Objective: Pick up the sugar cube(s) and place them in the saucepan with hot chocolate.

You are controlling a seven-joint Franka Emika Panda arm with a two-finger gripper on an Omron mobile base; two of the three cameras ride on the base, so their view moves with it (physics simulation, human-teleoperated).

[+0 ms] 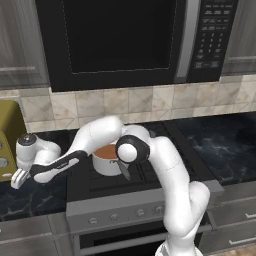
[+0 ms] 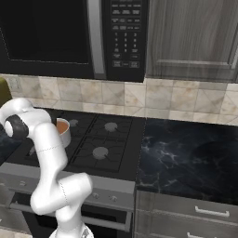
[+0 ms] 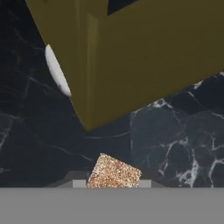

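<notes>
So the gripper (image 3: 113,183) is down low over the dark marble counter (image 3: 175,144) left of the stove, and the sugar cube (image 3: 113,173) sits right between its two finger tips (image 3: 78,183). Both tips look like they're up against the cube's sides, so I'd call it pinched. The cube is a speckled tan-gold block, a bit rotated, and I can't tell if it's resting on the counter or just off it.

Just past the cube is the big yellow-olive toaster (image 3: 144,57), with a pale knob (image 3: 57,72) on its side.

From the left base view the gripper (image 1: 18,178) hangs off the arm stretched way out left, beside the toaster (image 1: 9,137). The saucepan (image 1: 106,159), reddish-brown liquid inside, sits on the stove (image 1: 150,170), well apart to the gripper's right. Black microwave (image 1: 130,37) above.
</notes>
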